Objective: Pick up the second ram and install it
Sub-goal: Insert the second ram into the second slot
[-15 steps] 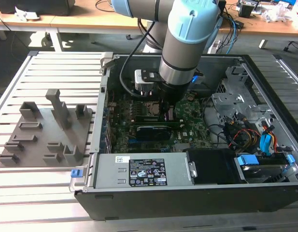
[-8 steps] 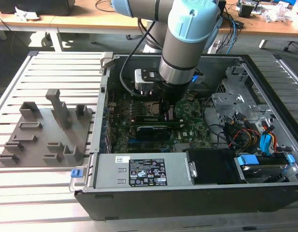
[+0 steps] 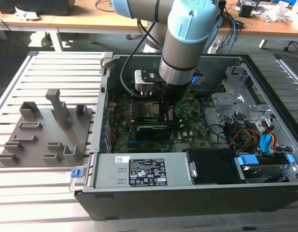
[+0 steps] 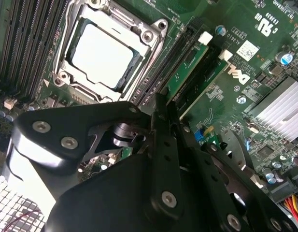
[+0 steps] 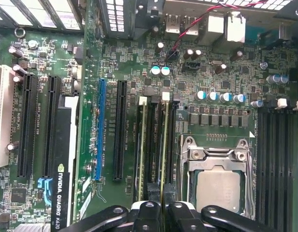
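Exterior view: the arm (image 3: 180, 53) reaches straight down into the open computer case (image 3: 187, 193), its pincer (image 3: 167, 112) low over the motherboard (image 3: 139, 137), just beside the CPU socket (image 3: 145, 110). The grey holder tray (image 3: 45, 133) sits on the slatted surface (image 3: 23, 193) at the exterior view's left, well apart from the case. A graphics card (image 3: 153, 129) lies across the board below the pincer.

Second wrist view: the black fingers (image 4: 161, 145) are pressed close together on the top edge of the ram (image 4: 190, 70), a thin green stick standing on edge in a slot right beside the CPU (image 4: 103, 55). A ribbed heatsink (image 4: 284, 108) shows off to one side.

First wrist view: the pincer (image 5: 162, 200) is pinching the ram (image 5: 163, 145), which stands upright in its slot next to the CPU socket (image 5: 217, 181). Another stick (image 5: 141, 145) stands in the slot beside it, a blue slot (image 5: 99, 128) beyond that.
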`<state>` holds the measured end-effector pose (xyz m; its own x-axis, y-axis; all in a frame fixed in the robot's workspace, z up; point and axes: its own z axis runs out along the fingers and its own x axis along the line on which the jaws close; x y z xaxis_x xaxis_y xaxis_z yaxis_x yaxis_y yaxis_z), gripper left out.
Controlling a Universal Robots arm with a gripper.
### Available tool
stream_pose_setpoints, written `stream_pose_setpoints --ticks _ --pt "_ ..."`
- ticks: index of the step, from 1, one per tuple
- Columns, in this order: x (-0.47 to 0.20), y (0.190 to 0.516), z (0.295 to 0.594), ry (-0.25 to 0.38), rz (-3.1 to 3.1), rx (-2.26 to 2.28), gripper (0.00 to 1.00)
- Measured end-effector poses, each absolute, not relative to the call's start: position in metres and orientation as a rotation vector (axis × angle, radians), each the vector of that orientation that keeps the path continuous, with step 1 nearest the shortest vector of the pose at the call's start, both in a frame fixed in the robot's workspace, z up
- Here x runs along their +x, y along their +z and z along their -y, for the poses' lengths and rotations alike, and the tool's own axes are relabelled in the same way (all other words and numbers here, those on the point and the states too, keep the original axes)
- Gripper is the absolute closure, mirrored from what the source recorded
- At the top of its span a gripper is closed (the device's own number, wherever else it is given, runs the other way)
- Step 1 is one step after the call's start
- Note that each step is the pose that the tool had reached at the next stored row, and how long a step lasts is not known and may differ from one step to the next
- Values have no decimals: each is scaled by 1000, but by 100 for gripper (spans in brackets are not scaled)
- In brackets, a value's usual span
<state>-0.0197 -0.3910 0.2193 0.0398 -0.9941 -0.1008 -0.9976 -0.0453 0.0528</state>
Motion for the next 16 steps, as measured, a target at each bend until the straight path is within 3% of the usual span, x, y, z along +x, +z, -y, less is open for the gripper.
stream_pose_setpoints --ticks 16 --pt "-19 224 387 157 -2156 -2250 86"
